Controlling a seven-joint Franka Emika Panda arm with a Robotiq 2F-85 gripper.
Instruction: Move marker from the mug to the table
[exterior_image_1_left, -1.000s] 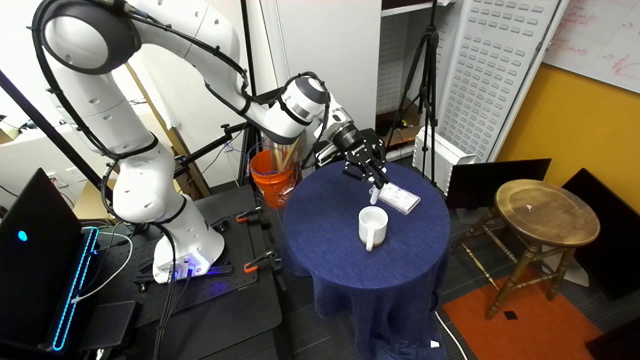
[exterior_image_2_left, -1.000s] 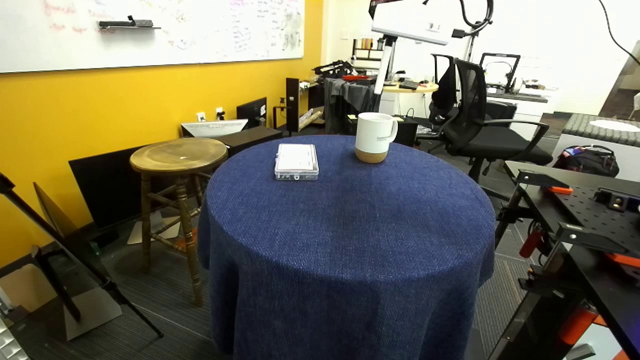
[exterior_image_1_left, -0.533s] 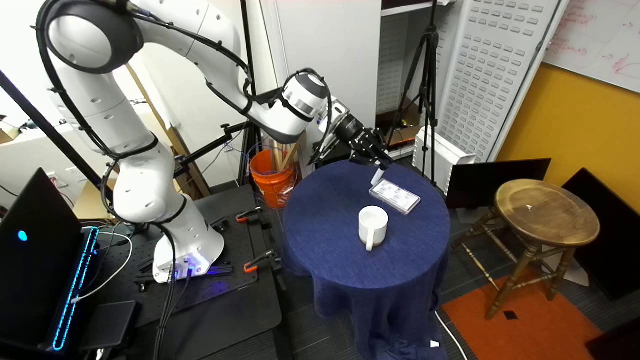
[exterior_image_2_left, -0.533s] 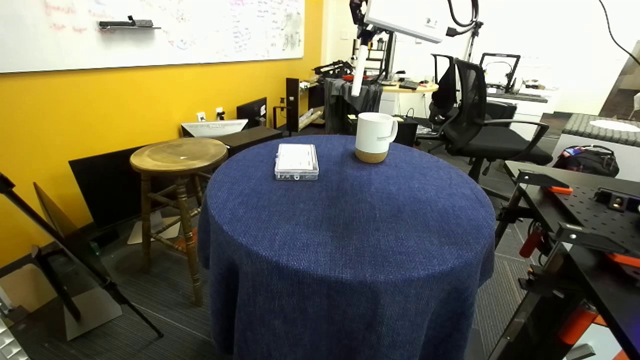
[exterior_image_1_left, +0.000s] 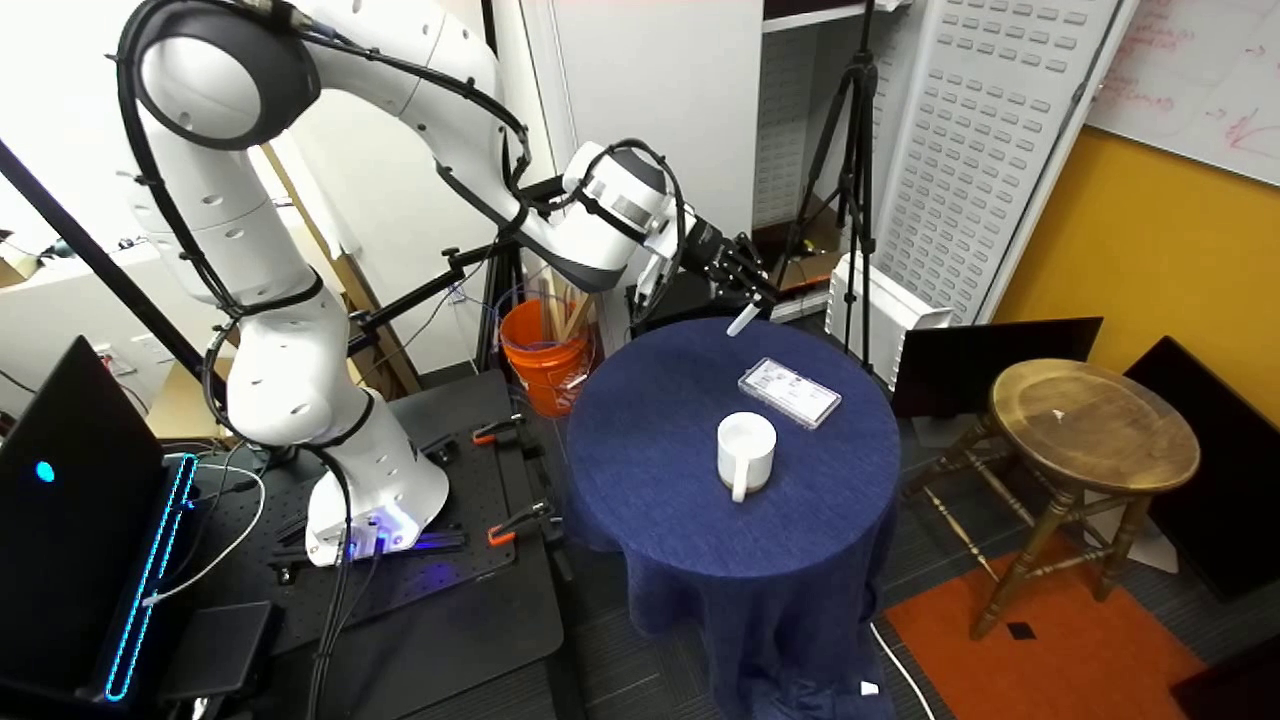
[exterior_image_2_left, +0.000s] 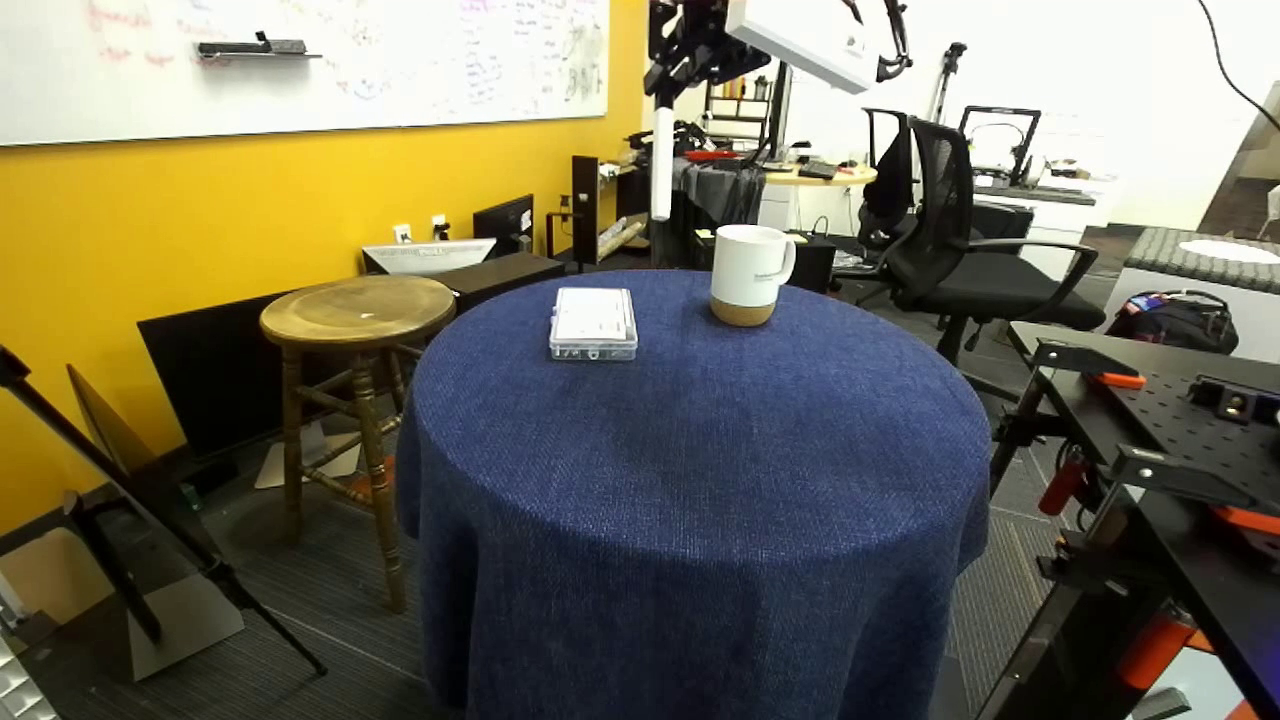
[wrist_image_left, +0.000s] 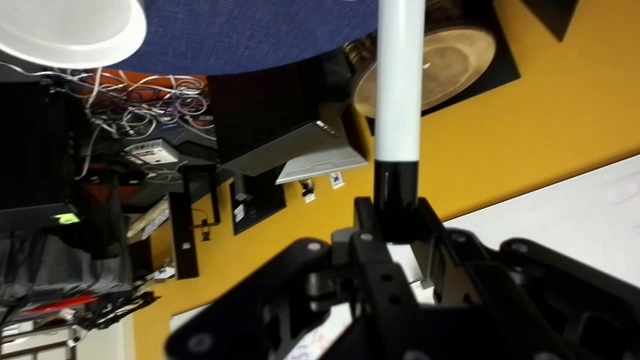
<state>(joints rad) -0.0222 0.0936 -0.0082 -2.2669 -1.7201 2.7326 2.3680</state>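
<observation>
Leftmost in an exterior view is a laptop (exterior_image_1_left: 70, 520), then the white robot arm (exterior_image_1_left: 465, 150), its foot on a black bench (exterior_image_1_left: 470, 620). An orange bucket (exterior_image_1_left: 543, 365) stands on the floor past the far left edge of the round table (exterior_image_1_left: 640, 430), which is draped in dark blue cloth. The marker (exterior_image_1_left: 743, 320) hangs in the air at the tabletop's far edge as seen there, its white lower end slanting down to the left; it is out of the mug (exterior_image_1_left: 757, 461) and clear of the cloth. The white mug stands upright, a little closer to the near edge than to the far one, with its handle toward the near edge. Slightly right of the marker is the gripper (wrist_image_left: 396, 215); in the wrist view its fingers (wrist_image_left: 375, 270) are drawn narrow, pinching the marker by its black end. A flat clear case (exterior_image_1_left: 790, 393) lies between the mug and the far right edge. Beyond the far right edge stands a black tripod (exterior_image_1_left: 855, 150), and farther right, well apart from the right edge, a wooden stool (exterior_image_1_left: 1095, 425).
</observation>
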